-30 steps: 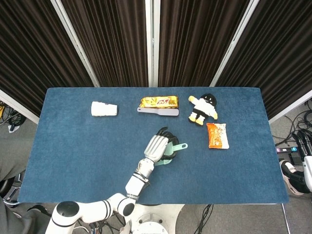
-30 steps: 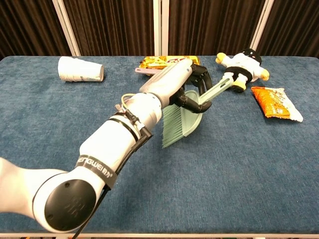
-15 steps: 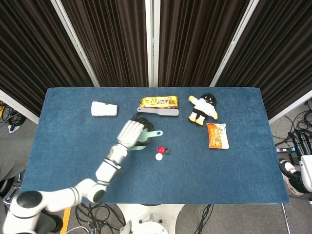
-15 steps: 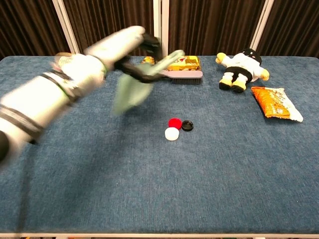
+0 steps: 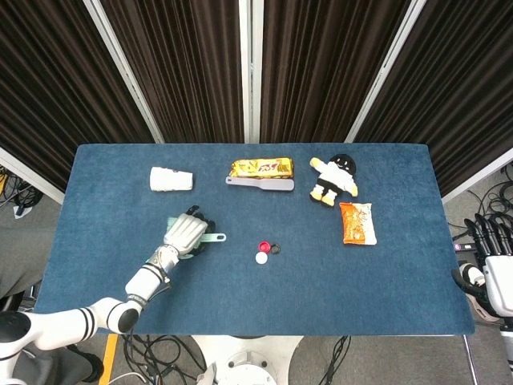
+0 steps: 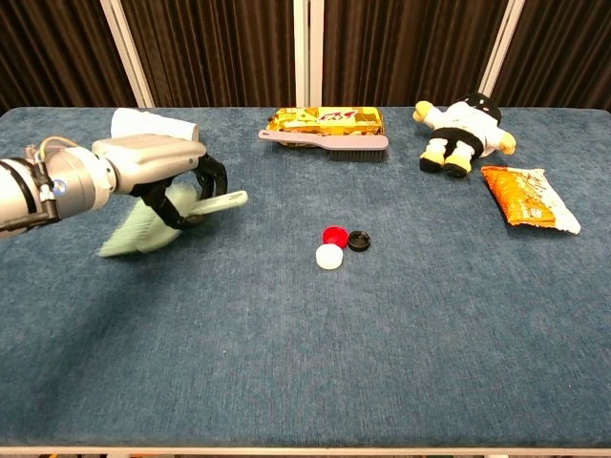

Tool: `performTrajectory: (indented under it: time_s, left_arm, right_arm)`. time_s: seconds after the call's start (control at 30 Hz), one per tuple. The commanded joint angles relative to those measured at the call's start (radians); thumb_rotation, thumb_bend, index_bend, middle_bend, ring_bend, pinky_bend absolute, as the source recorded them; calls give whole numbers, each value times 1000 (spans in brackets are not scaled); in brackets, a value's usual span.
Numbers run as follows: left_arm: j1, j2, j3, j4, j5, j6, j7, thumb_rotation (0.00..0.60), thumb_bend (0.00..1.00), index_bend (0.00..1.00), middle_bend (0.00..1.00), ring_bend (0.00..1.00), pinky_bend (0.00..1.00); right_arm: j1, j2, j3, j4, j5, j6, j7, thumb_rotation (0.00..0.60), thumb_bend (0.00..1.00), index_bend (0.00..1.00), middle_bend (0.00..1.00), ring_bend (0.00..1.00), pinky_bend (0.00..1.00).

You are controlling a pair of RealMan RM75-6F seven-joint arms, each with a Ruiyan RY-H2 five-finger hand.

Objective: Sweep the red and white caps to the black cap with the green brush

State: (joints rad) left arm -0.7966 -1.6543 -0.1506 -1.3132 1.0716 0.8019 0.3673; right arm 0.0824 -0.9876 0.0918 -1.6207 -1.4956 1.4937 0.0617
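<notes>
Head view shows the left hand [image 5: 183, 233] over the left half of the blue worktop [image 5: 104, 265], its fingers wrapped around the green brush [image 5: 210, 237], whose handle pokes out to the right of the hand. In the chest view the same hand [image 6: 158, 172] grips the brush [image 6: 143, 229] with the pale green bristles hanging down and to the left, and the handle pointing right; whether the bristles touch the cloth cannot be told.

Well apart to the right, near the middle of the worktop, sit the three caps in a tight cluster. The red cap [image 6: 333, 235] lies just beside the black cap [image 6: 359, 240], which is to its right, and the white cap [image 6: 328, 256] sits just near of the red one, touching or almost touching it. In the head view the three show as small dots: red [image 5: 263, 246], black [image 5: 276, 249] and white [image 5: 260, 257].

Along the far side lie a white paper cup [image 6: 143, 124] on its side at the left, a yellow snack bar [image 6: 325, 118] with a grey brush [image 6: 325, 140] just in front of it, a plush doll [image 6: 463, 126] further right, and an orange snack bag [image 6: 527, 198] near the right edge.

The right hand [image 5: 489, 249] shows at the right border of the head view, off the worktop, fingers spread upward and holding nothing.
</notes>
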Motion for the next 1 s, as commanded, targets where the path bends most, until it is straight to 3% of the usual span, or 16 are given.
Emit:
performTrajectory:
  time_s: [0.03, 0.23, 0.43, 0.6, 0.83, 1.0]
  left_arm:
    - [31, 11, -10, -31, 8, 61, -41, 600, 240, 199, 247, 170, 105]
    - [154, 143, -29, -108, 69, 190, -275, 600, 225, 200, 245, 170, 105]
    - [324, 254, -27, -50, 68, 394, -390, 600, 223, 260, 260, 170, 104]
    - [461, 320, 23, -21, 92, 537, -406, 600, 223, 294, 262, 170, 99]
    - [617, 410, 130, -180, 183, 698, -335, 600, 224, 288, 262, 170, 90]
    - [677, 443, 171, -274, 229, 749, -311, 600, 224, 288, 262, 170, 87]
  right_arm:
    - [-2, 1, 0, -1, 4, 1, 1, 600, 160, 0, 13, 0, 0]
    - [2, 7, 2, 8, 21, -20, 21, 600, 183, 0, 13, 0, 0]
    - [6, -4, 15, 40, 34, -21, 68, 600, 235, 0, 64, 0, 0]
    - [16, -19, 12, 56, 37, -44, 89, 600, 263, 0, 81, 0, 0]
    - [17, -31, -6, 16, 15, -52, 65, 600, 263, 0, 61, 0, 0]
    - [9, -36, -13, 0, 0, -32, 40, 600, 260, 0, 51, 0, 0]
